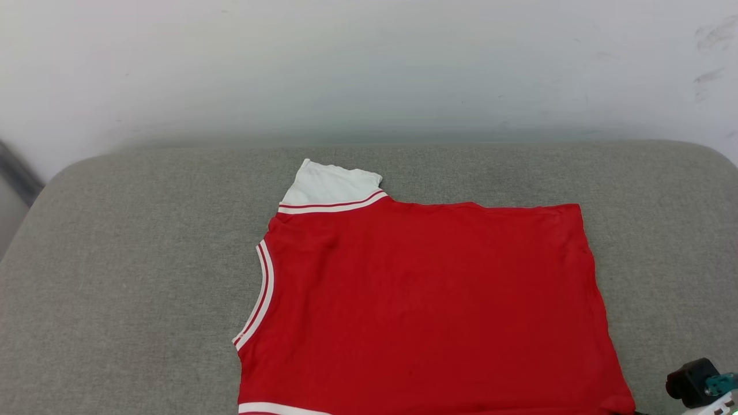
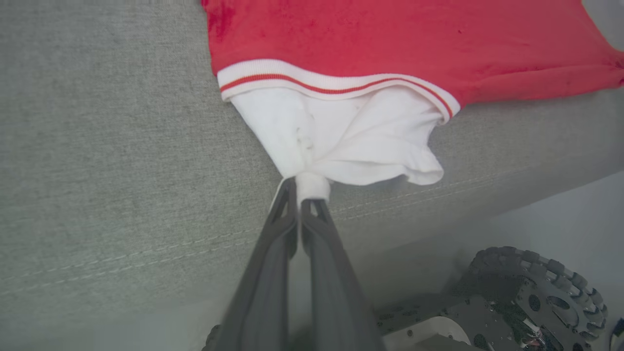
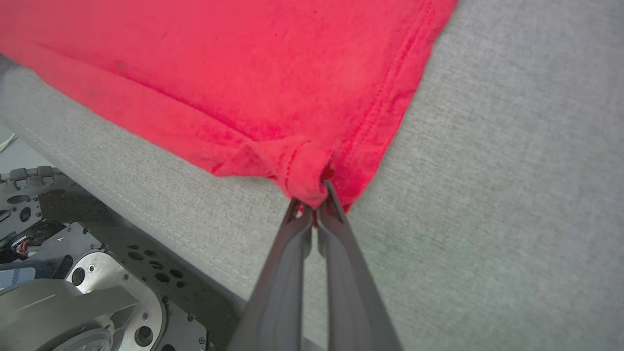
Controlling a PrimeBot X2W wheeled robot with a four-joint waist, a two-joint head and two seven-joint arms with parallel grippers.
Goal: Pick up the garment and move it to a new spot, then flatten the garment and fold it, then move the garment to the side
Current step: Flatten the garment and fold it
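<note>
Pinching garment (image 1: pixel 426 300) are left gripper (image 2: pixel 300 191) and right gripper (image 3: pixel 314 204)

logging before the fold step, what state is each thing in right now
garment: spread out on the cushion, plain red side up
near white sleeve: bunched, pinched at its edge
far white sleeve: lying flat, nothing touching it
left gripper: shut on the near white sleeve
right gripper: shut on the garment's red hem corner
grey cushion: bearing the garment
</note>
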